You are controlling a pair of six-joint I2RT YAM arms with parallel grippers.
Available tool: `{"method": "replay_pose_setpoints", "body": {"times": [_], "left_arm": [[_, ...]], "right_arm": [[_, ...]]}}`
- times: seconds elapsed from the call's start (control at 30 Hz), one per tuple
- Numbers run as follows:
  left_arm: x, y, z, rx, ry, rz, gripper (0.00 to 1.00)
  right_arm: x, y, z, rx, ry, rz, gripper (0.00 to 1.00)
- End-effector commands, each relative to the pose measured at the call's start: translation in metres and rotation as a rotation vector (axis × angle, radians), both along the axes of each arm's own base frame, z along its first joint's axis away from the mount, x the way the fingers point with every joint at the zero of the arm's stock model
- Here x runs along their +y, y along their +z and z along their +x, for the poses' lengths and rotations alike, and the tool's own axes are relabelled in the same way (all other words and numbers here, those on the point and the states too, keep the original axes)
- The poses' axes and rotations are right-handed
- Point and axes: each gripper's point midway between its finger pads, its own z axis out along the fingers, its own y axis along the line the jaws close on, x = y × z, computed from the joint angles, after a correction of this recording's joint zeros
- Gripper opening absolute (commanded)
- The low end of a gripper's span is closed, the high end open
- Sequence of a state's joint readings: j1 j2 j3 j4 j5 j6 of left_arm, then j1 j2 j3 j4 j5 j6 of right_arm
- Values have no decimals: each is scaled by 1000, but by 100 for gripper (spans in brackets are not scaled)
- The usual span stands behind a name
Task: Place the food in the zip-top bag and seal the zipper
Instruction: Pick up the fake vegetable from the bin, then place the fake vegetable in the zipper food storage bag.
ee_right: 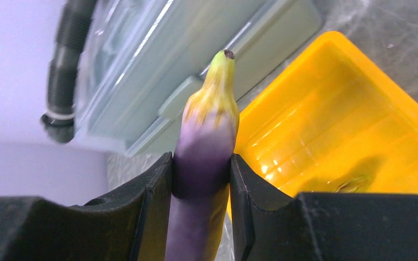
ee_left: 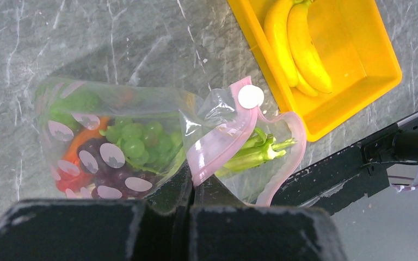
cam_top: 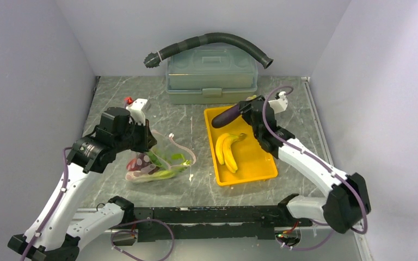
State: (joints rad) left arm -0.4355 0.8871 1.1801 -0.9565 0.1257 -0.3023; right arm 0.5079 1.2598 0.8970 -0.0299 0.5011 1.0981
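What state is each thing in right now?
bag: mouth open, partly filled, held up by the left gripper.
zipper: unsealed.
eggplant: clamped, held in the air.
bananas: lying in the tray, not bagged.
tray: holds only the bananas.
box: lid closed.
left gripper: jaws shut on the bag's mouth edge.
right gripper: jaws shut on the eggplant.
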Motion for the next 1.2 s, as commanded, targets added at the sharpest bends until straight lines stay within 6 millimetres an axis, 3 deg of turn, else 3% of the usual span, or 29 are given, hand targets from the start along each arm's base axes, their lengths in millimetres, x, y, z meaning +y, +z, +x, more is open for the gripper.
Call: {"method": "replay_pose_setpoints", "body": {"times": [0.0,0.2,0.3,0.57,0.83,1.17], "left_arm": [[-1,16,5,-24,23,-21,0],[-2,17,6,2,28,-17,0],[-1,18,4,28,31,-9,0],[-4,24,1,67,25,-15,0],[-6,29,-3,90,16,-27,0],[-12,36,-14,112,-28,-54,0]], "right_arm": [[6,55,-22,-194,39,-81,0],[33,103,-64,-370,184,-88,0],[57,129,-88,-485,317,-74,0],[111,171,-142,-689,576,-94,0],[158,184,-181,-867,701,-218,0],[206,182,-196,-1011,687,-329,0]]}}
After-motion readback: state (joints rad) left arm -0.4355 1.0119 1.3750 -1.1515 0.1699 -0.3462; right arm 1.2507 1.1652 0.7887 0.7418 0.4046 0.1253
